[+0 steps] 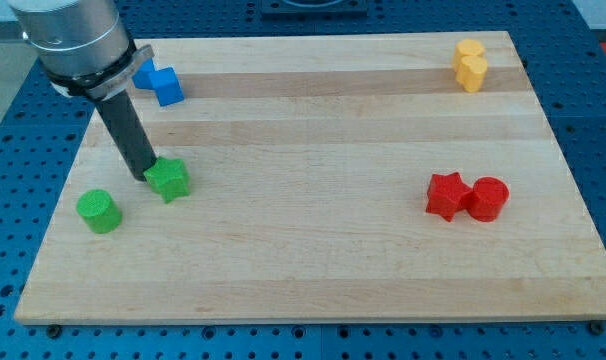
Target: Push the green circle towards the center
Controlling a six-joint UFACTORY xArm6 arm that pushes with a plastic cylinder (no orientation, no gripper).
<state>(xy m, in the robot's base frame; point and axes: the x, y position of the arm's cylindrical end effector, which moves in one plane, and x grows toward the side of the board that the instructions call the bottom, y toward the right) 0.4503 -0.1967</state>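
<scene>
The green circle (99, 210) is a short green cylinder near the board's left edge, low in the view. A green star (169, 179) sits just to its upper right. My tip (141, 177) rests on the board against the green star's left side, above and to the right of the green circle, with a small gap between tip and circle. The dark rod rises from the tip toward the view's top left.
A blue block (159, 82) lies near the top left corner. A yellow block (470, 65) sits at the top right. A red star (446, 195) and a red cylinder (488, 198) touch at the right. The wooden board (313, 260) ends on a blue perforated table.
</scene>
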